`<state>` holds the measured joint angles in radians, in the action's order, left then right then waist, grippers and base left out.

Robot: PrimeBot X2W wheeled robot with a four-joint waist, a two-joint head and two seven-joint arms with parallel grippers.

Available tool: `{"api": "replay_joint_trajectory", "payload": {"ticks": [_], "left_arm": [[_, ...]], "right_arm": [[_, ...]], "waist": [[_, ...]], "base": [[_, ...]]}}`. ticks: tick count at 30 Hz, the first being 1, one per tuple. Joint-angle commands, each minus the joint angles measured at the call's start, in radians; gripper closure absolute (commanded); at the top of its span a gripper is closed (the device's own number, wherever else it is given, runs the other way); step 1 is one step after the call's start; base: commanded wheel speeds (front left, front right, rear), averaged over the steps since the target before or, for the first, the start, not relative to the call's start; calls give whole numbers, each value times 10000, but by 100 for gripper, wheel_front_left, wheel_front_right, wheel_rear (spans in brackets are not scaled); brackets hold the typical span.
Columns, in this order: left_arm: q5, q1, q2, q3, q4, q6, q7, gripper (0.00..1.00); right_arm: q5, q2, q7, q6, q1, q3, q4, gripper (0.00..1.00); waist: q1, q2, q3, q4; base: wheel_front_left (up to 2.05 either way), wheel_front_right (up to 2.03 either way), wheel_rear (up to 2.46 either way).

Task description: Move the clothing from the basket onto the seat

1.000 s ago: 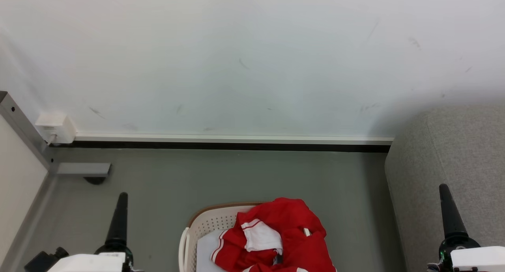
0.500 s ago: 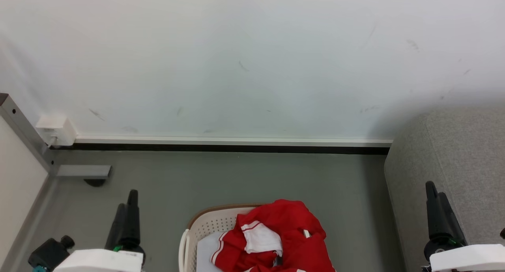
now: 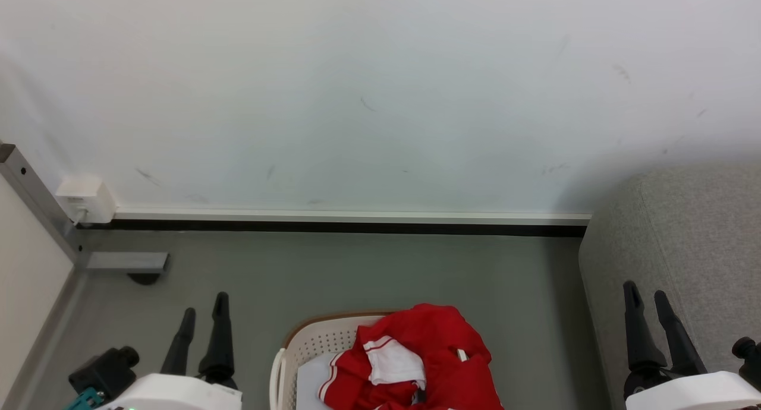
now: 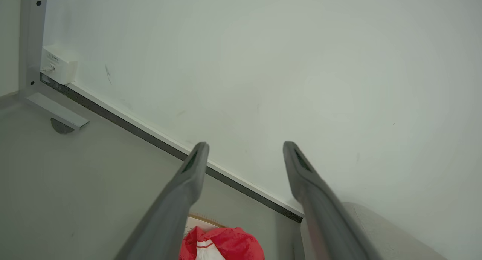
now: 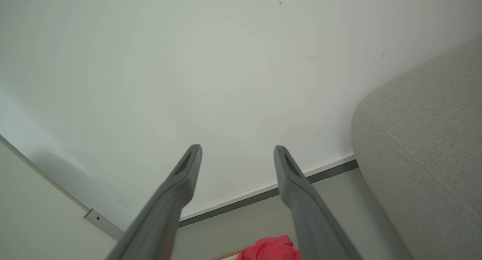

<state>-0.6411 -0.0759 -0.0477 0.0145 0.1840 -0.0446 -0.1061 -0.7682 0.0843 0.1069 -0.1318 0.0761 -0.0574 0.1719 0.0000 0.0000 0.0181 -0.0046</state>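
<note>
Clothing and basket cut off below; left fingers and right fingers spread, empty.

Red clothing heaped in basket on floor; seat at right; left hand, right hand both spread apart.

Clothing in basket; seat to R, wall behind.

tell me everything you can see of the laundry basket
The laundry basket is cream-white plastic with a perforated wall, a brown rim and a white loop handle on its left side. It stands upright on the grey floor, its near part cut off by the head view's bottom edge. Red and white clothing is heaped in it, hiding its right side; a pale liner shows inside.
</note>
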Motion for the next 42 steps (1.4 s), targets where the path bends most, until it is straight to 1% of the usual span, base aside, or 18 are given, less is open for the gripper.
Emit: {"api": "replay_joint_trajectory", "payload": {"ticks": [1, 14, 25, 42], "left_arm": [[367, -37, -124, -63, -54, 40, -128, 0], [1809, -8, -303, -416, -73, 422, -486, 0], [2820, 37, -385, -628, 6, 516, -765, 0], [4276, 86, -377, -724, 30, 690, -1123, 0]], "right_arm": [[364, 38, 116, 9, 123, -9, -43, 0], [1798, 104, 472, 12, 187, -279, 6, 0], [2732, 117, 747, 13, 198, -393, 211, 0], [3847, 167, 1113, 16, 258, -644, 262, 0]], "waist": [[0, 0, 8, 4], [0, 0, 89, 1], [0, 0, 138, 8], [0, 0, 233, -4]], "base": [[0, 0, 0], [0, 0, 0], [0, 0, 0], [0, 0, 0]]}}
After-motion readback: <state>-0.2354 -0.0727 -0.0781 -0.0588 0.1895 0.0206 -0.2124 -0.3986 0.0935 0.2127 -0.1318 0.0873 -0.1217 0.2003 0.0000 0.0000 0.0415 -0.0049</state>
